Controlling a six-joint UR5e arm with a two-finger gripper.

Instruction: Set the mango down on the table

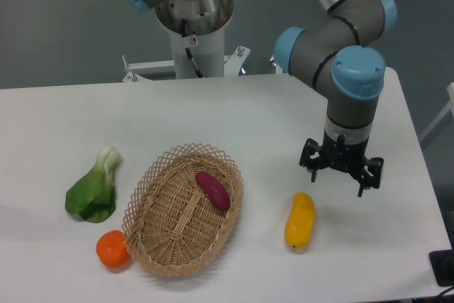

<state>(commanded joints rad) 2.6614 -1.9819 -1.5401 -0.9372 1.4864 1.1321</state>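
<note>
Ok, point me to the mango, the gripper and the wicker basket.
mango (pixel 300 220): fixed camera, middle of the fruit, lying on the table.
gripper (pixel 341 176): fixed camera, midway between the fingertips.
wicker basket (pixel 164 228): fixed camera, bare woven floor left of the sweet potato.

1 fixed camera looks down from a raised spot at the front of the table (pixel 234 111), facing the robot's base column (pixel 193 30) at the far edge. It stands at middling range, so most of the white top fills the frame, cut off at the left and bottom edges. Grey floor (pixel 64 26) shows beyond.
</note>
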